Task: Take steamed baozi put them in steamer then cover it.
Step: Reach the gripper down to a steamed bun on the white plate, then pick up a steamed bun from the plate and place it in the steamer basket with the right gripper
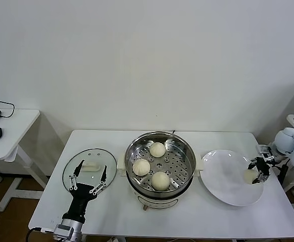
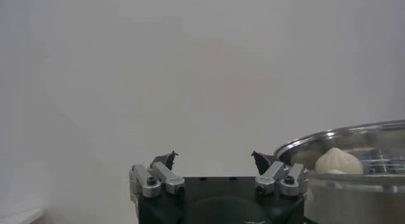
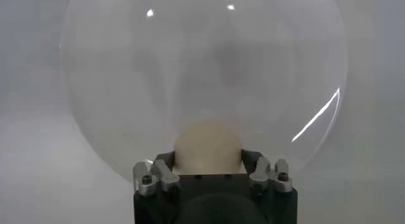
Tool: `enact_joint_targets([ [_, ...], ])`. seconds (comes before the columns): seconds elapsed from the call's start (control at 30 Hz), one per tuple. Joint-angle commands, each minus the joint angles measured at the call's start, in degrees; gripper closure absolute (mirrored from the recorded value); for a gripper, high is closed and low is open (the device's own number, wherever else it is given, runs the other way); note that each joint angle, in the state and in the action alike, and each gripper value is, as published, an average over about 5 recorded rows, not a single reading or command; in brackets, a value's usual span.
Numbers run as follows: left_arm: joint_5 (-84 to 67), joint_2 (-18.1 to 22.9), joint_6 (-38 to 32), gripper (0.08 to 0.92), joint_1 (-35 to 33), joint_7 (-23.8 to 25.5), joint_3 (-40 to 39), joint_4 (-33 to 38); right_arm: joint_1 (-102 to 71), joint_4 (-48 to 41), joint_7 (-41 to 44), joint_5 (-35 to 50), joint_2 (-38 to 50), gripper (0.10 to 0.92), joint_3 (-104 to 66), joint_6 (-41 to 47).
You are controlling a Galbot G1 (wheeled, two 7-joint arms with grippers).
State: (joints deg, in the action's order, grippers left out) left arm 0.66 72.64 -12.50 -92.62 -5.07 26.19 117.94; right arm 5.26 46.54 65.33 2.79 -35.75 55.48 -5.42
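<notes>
Last baozi (image 3: 207,145) on plate (image 1: 222,176), between right gripper (image 3: 209,161) jaws pinching its sides.

Our left claw (image 1: 88,177) hangs low at the near left, fingers spread wide — our right claw (image 1: 258,168) reaches in from the right, fingers closing inward.

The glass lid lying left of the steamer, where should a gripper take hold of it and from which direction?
Grip the cream-white handle at the centre of the lid, coming straight down from above. The lid lies flat on the table, so its thin rim offers little purchase.
</notes>
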Motion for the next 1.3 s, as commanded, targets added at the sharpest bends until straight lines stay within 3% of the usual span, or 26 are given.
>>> enact_joint_targets([
  [0.03,0.05,-0.15,0.03,0.177,0.11,-0.05,-0.48,0.29,8.77,3.59,2.78,2.87,1.19,0.357,5.68,0.61],
  [0.17,0.06,-0.29,0.04,0.177,0.14,-0.06,-1.05,0.63,15.92,7.04,6.86,6.68,1.76,0.363,10.5,1.56],
  [0.5,0.09,-0.59,0.02,0.177,0.23,-0.05,-1.74,1.41,44.47,20.01,14.14,25.24,-3.05,0.371,34.14,8.65],
  [0.83,0.04,-0.79,-0.09,0.177,0.51,-0.08,-1.8,1.24,52.98,33.35,8.65,39.26,-11.88,0.376,41.96,13.37],
  [1.03,0.02,-0.64,-0.06,0.177,0.85,-0.09,-2.12,1.16,50.42,35.66,4.65,41.96,-17.28,0.386,41.86,15.01],
  [1.3,-0.11,-0.56,-0.29,0.177,0.92,-0.1,-1.71,0.69,44.58,32.9,2.54,39.51,-22.07,0.389,41.0,15.69],
])
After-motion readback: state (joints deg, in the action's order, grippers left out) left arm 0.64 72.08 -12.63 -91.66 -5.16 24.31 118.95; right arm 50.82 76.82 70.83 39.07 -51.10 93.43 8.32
